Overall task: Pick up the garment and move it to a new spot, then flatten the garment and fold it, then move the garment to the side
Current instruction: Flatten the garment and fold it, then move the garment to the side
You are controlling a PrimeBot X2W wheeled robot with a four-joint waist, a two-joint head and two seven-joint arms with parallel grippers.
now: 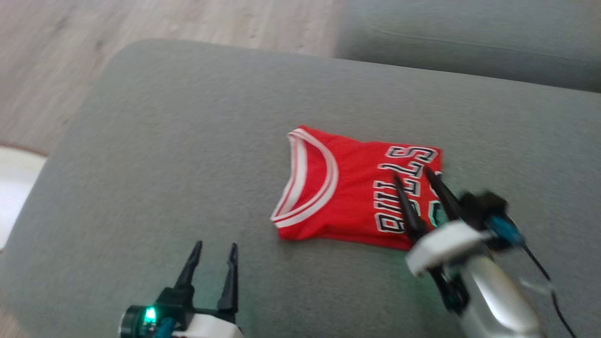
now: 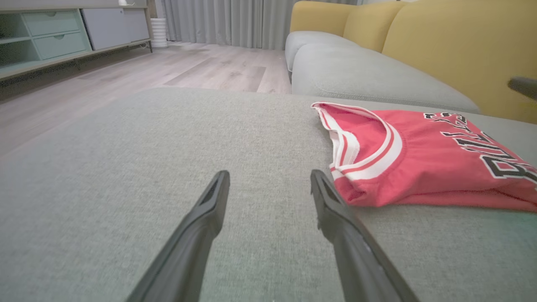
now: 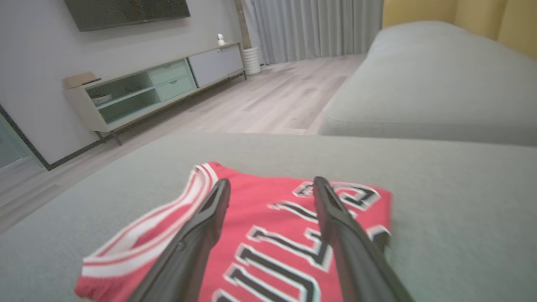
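Head view, right gripper: the two long dark fingers are spread, with nothing between them. The tips hang over the black-and-white "BULLS" lettering. Whether they touch the cloth I cannot tell.
Right wrist view: the same spread fingers lie above the lettering, with red cloth showing in the gap.
Left gripper: parted about as wide and empty. It is over bare fabric near the cushion's front edge, left of the middle and apart from the garment.
Garment: a folded red basketball jersey with white-and-red trim. It lies flat on the cushion, right of the cushion's middle.
Garment direction: the long axis runs across the cushion from left to right. The neckline faces the cushion's left side and the lettering sits at the right end, reading from the front edge toward the back.
Landmark: a broad grey woven seat cushion.
Behind the cushion: a second grey sofa seat.
Left of the cushion: pale wood-plank floor.
Far across the floor from the cushion: a long low cabinet with pale green drawers. What is on its open shelves is too small to tell.
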